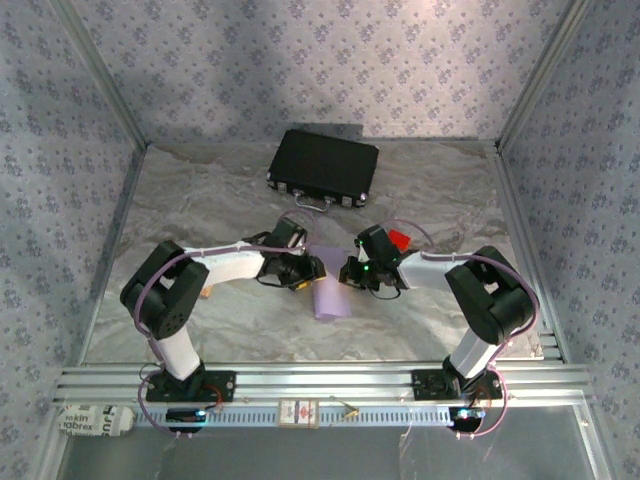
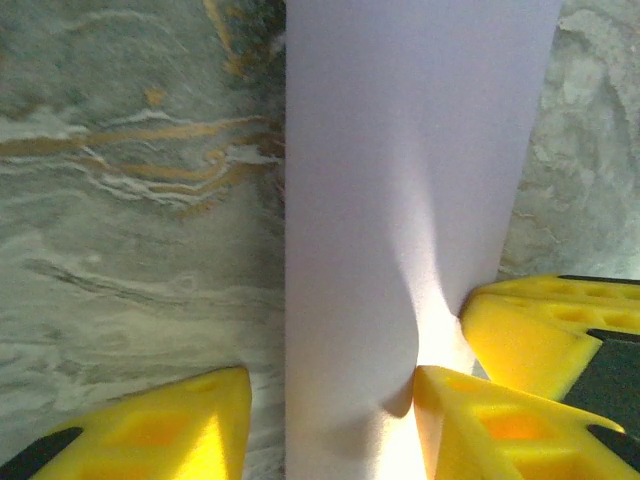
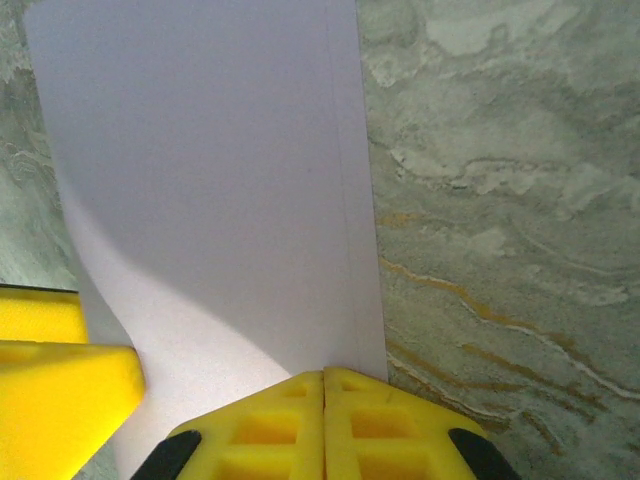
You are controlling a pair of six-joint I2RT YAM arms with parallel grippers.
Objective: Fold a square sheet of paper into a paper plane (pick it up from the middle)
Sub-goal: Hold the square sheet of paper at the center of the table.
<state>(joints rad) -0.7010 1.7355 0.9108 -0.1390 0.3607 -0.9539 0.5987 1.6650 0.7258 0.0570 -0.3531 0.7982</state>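
The tabletop (image 1: 200, 320) carries a black case (image 1: 323, 170) by its far edge. The paper (image 1: 331, 297) lies midway between the side edges, closer to the near edge, and looks folded into a long strip. The left fingers (image 2: 160, 430) stand apart, one beside the paper and one over it. One touches it, maybe to stop it sliding. The right fingers (image 3: 290, 420) are closed tight with their tips at its folded edge, likely to press the crease. A red block (image 1: 399, 240) sits just behind them.

Robot lab test booth: patterned fabric walls (image 1: 300, 60), aluminium rail frame (image 1: 330, 378), marbled tabletop (image 1: 440, 195).
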